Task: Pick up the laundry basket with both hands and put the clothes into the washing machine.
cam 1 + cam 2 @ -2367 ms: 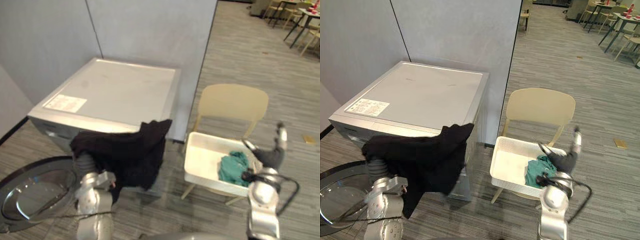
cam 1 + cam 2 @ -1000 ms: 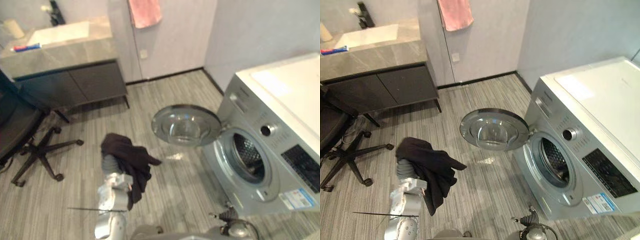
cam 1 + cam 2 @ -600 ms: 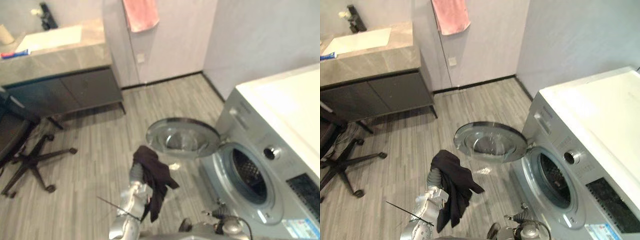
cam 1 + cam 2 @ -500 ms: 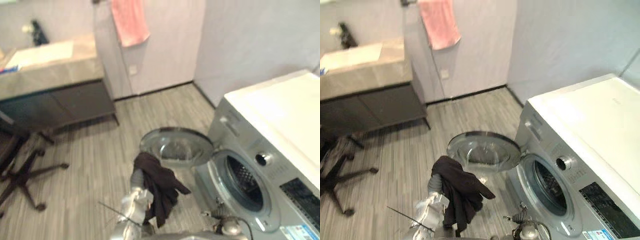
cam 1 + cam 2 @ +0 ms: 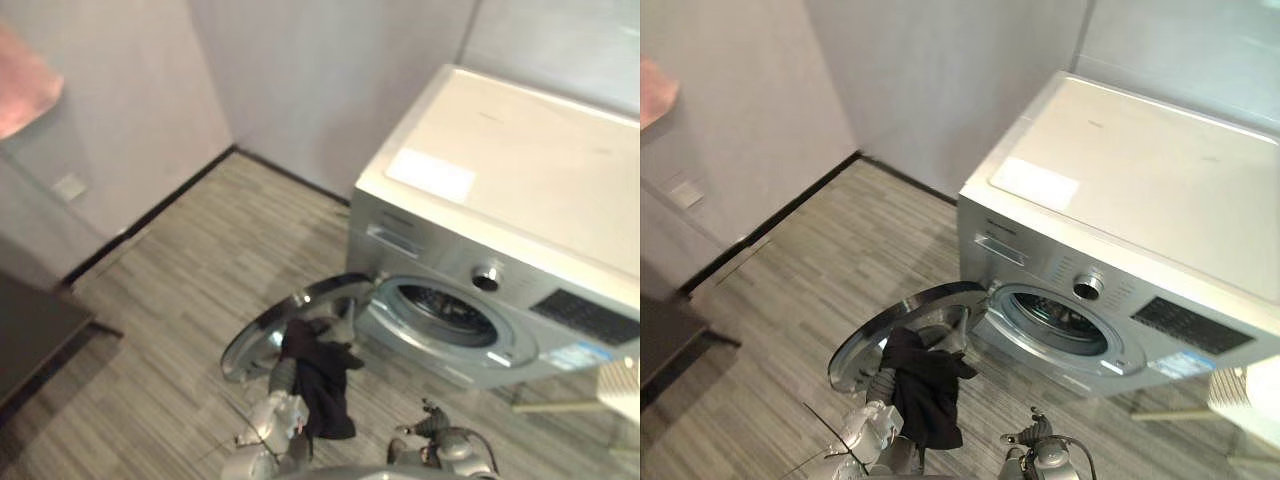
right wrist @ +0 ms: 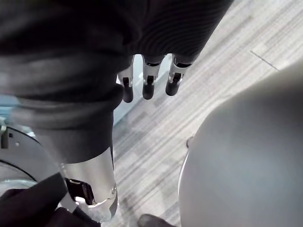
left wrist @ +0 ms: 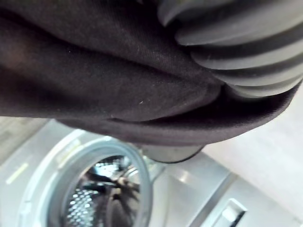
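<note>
The black garment (image 5: 322,385) is hanging draped over the left hand (image 7: 236,42) at lower centre of the frame, beside the open door (image 5: 252,345) of the washing machine (image 5: 480,180). Whether the covered fingers are gripping it cannot be told. The right hand (image 6: 147,80) is hanging at the bottom edge, its fingers relaxed and holding nothing.

Plain black garment (image 5: 320,385). Washing machine (image 5: 520,160): off-white top with a white label (image 5: 430,175), silver-grey front, dark control panel (image 5: 585,318). Door (image 5: 250,342): chrome rim. Floor (image 5: 180,290): grey planks with fine lengthwise streaks. Walls (image 5: 300,70): pale grey, with black skirting (image 5: 150,220). Pink towel (image 5: 25,80).
</note>
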Tool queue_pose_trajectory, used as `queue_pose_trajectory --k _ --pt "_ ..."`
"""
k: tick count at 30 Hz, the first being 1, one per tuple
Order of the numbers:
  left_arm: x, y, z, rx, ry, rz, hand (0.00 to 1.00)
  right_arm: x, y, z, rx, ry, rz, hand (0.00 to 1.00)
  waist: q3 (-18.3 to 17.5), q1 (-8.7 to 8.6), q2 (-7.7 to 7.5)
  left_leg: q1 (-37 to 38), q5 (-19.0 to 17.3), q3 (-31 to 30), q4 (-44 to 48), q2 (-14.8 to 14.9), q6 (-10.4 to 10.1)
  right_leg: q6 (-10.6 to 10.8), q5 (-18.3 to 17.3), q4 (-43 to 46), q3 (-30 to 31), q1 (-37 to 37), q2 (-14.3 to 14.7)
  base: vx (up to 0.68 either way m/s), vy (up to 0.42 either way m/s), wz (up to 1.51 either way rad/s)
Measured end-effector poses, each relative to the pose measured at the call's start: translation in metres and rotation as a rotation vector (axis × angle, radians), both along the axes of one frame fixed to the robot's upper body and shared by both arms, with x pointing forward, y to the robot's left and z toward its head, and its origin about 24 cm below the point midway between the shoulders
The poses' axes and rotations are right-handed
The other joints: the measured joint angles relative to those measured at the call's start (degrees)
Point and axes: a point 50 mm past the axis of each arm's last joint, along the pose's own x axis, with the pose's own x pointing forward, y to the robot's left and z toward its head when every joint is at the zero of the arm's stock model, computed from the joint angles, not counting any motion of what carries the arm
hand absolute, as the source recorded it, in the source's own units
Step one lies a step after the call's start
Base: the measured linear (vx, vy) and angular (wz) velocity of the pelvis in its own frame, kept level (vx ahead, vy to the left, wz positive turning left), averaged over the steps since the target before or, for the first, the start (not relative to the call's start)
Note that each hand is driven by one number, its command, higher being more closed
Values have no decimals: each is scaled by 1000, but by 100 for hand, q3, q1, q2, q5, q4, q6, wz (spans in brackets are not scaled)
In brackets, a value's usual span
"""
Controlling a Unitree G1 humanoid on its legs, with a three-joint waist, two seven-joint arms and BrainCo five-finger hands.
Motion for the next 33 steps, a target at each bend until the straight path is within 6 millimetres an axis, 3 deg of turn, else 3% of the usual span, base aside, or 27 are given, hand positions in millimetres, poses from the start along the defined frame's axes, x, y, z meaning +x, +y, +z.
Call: queue_pose_trajectory --k 1,3,6,9,10,13,16,18,20,21,22,24,25,26,27,30,33 --pt "0 1 -3 15 10 -22 100 2 2 1 3 -4 13 0 4 -20 8 0 -24 104 3 21 20 -109 76 -26 -184 -13 -94 -17 179 -80" --pt "0 5 -5 62 17 -82 100 4 7 1 10 -11 35 0 12 -29 26 -7 -61 208 31 43 -7 57 173 -30 -175 -105 -144 -22 65 -34" --pt "0 6 -9 94 31 -102 100 7 10 2 2 -9 69 0 4 22 55 -8 -67 299 68 197 -76 113 156 -169 -250 -109 -57 0 -65 -22" --pt "-4 8 -15 120 60 -115 100 6 16 1 -3 -1 125 0 -89 166 9 -13 41 458 -155 374 -226 137 318 -429 -1187 -71 -177 57 -90 -39" --pt "-4 8 -15 124 61 -116 100 6 20 1 -5 6 164 0 -110 171 -24 -28 96 463 -240 491 -314 204 518 -620 -1265 -51 -46 89 -132 -26" --pt "-5 9 -19 130 77 -116 100 9 30 2 -4 1 239 0 -115 165 -16 7 170 472 -258 803 -420 124 559 -750 -1270 41 318 89 -205 -22" --pt "-8 10 -22 132 98 -110 100 12 47 2 -6 3 354 0 -95 199 13 307 163 464 53 1389 -440 -104 705 -1094 -1222 499 891 31 -224 -47" --pt "-8 6 -21 122 99 -103 100 16 52 4 -23 -12 415 0 -72 300 79 398 116 489 435 1707 -387 -156 698 -1147 -1052 634 1176 -35 -220 -77" --pt "-7 3 -21 116 100 -96 100 23 54 7 -33 -33 442 0 -1 296 189 336 15 354 925 1899 -263 -394 612 -1164 -766 723 1379 6 -146 -72" --pt "-3 -5 -18 99 89 -104 100 29 48 9 -56 -42 446 0 127 268 227 109 -220 27 1322 1833 -369 -488 576 -1226 -610 750 1418 -30 -20 -47" --pt "4 -16 -14 86 62 -143 100 27 37 7 -80 -22 427 0 194 257 269 -49 -446 -185 1574 1495 -456 -533 593 -1221 -590 696 1362 -54 32 -30" --pt "18 -27 -4 81 10 -187 100 21 27 4 -94 8 388 0 219 241 238 -225 -513 -87 1439 911 -349 -512 622 -1187 -575 504 1254 -66 110 -8" --pt "28 -28 2 85 -22 -184 100 20 26 3 -92 8 366 0 222 279 234 -205 -604 135 1083 711 -162 -478 665 -1190 -530 363 1254 -37 129 -11" --pt "31 -25 3 95 -30 -177 100 20 28 3 -85 6 357 0 217 279 239 -163 -670 174 886 699 -161 -455 684 -1199 -517 307 1249 -26 116 -18" --pt "40 -23 8 110 -58 -168 100 21 29 4 -71 2 340 0 311 271 40 -142 -608 196 635 550 -148 -399 760 -1229 -467 192 1157 -17 78 -11" --pt "42 -11 8 133 -57 -155 100 14 31 2 -32 -2 274 0 320 266 -138 -184 -627 326 597 467 -37 -260 746 -1148 -445 47 999 21 87 -12" --pt "38 -10 7 122 -47 -138 100 18 25 5 -12 -28 198 0 356 262 -165 11 -696 672 603 406 84 -157 187 477 -254 -653 565 80 203 -30"
